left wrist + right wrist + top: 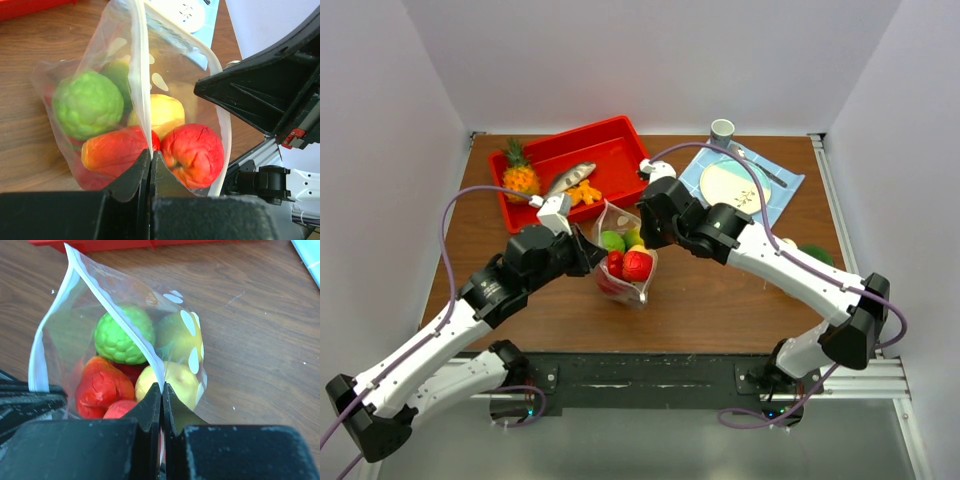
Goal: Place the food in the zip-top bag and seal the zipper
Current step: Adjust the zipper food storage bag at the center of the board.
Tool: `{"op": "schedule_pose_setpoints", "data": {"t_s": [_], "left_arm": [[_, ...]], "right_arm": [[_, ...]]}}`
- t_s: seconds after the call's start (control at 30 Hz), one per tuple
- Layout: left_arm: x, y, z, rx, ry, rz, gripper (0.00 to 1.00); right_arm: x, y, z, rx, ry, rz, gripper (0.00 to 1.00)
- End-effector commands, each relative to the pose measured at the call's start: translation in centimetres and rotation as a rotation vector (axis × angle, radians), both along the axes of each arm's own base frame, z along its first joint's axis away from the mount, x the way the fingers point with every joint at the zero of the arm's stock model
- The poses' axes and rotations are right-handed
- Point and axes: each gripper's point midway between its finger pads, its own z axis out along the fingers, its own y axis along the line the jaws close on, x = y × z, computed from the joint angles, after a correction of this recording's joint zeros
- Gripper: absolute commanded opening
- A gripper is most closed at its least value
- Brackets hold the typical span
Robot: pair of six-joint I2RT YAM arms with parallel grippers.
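Note:
The zip-top bag [625, 262] stands mouth-up at the table's middle, held between both arms. Inside lies the food: a bumpy green fruit [87, 104], a yellow fruit [159, 114], a red apple [195, 152] and an orange-red fruit [112, 152]. My left gripper [151, 156] is shut on one side of the zipper [142, 95]. My right gripper [161, 390] is shut on the opposite zipper strip [125, 322]. The bag's mouth gapes open between the two strips. In the top view the left gripper [594, 252] and right gripper [648, 228] flank the bag.
A red tray [610, 150] at the back holds a toy pineapple [519, 174], a fish [569, 178] and orange pieces. A plate [732, 184] on a blue mat, a fork and a cup [722, 130] are at the back right. A green object [817, 254] lies by the right arm.

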Motion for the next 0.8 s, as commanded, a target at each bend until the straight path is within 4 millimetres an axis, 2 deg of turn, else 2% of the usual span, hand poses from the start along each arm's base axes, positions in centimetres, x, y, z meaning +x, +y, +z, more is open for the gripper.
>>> {"op": "schedule_pose_setpoints", "data": {"t_s": [0.0, 0.23, 0.77], "left_arm": [[0.3, -1.3, 3.8, -0.091, -0.095, -0.040, 0.00], [0.4, -1.6, 3.2, -0.093, -0.083, -0.048, 0.00], [-0.2, -2.0, 3.4, -0.121, -0.083, -0.080, 0.00]], "right_arm": [[0.7, 1.4, 2.8, 0.069, -0.046, 0.001, 0.00], [0.7, 1.2, 2.7, 0.070, -0.049, -0.007, 0.00], [1.2, 0.9, 1.9, 0.025, -0.052, -0.024, 0.00]]}}
